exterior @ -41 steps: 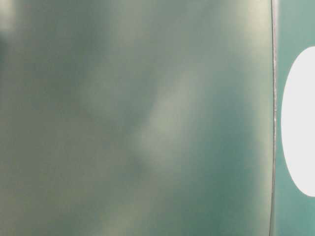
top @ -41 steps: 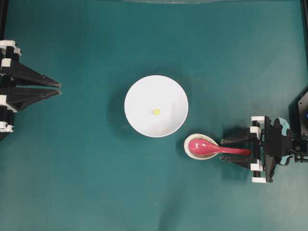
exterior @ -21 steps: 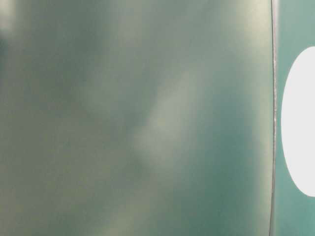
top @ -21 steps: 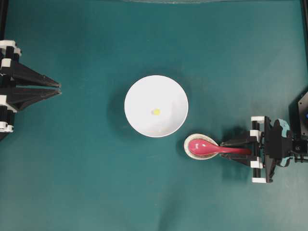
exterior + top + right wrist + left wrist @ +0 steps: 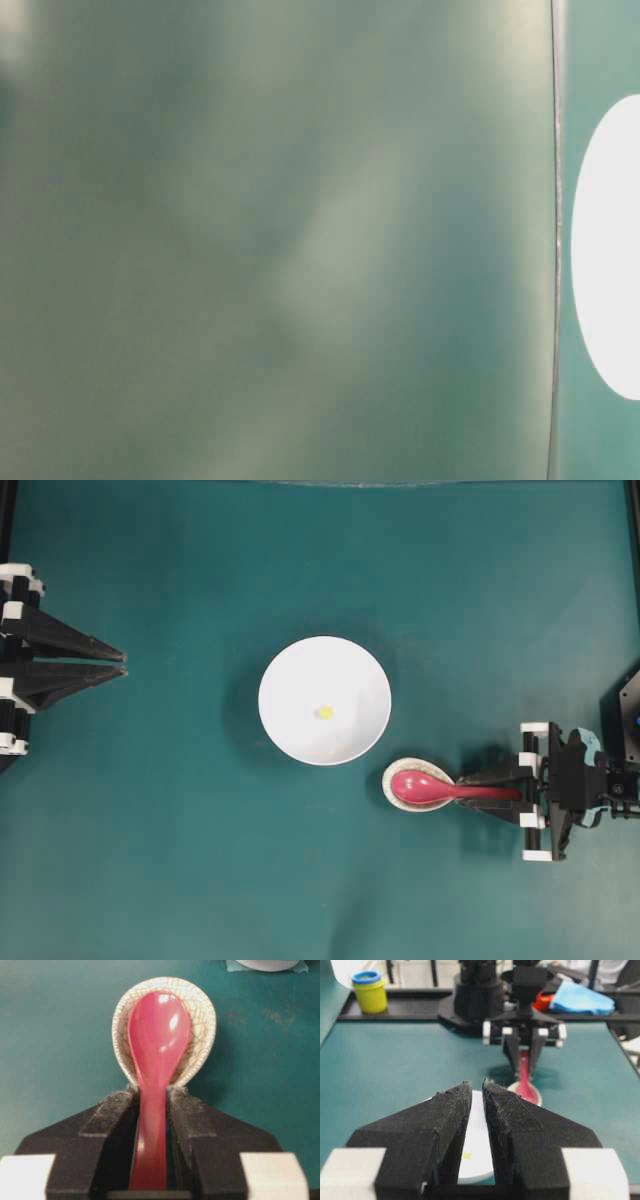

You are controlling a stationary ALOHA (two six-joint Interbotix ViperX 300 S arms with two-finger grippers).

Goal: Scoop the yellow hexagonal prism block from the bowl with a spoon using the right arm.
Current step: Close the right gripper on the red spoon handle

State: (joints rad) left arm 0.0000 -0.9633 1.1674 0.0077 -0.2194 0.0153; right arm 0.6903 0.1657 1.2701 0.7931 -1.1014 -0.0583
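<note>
Only wrist view: fingers (image 5: 117, 1115) pinch spoon (image 5: 157, 1060).

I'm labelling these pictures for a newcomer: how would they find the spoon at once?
Start at the big white bowl mid-table. Just beside its lower right rim sits a small crackled beige dish. The spoon lies in it: glossy red-pink, the only red thing there, its handle between the right pincer fingers.

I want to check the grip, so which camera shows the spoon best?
The right wrist view: the spoon fills it, handle between the right pincer's fingers. The overhead view shows it small, the left wrist view distant and partly hidden, the table-level view not at all.
</note>
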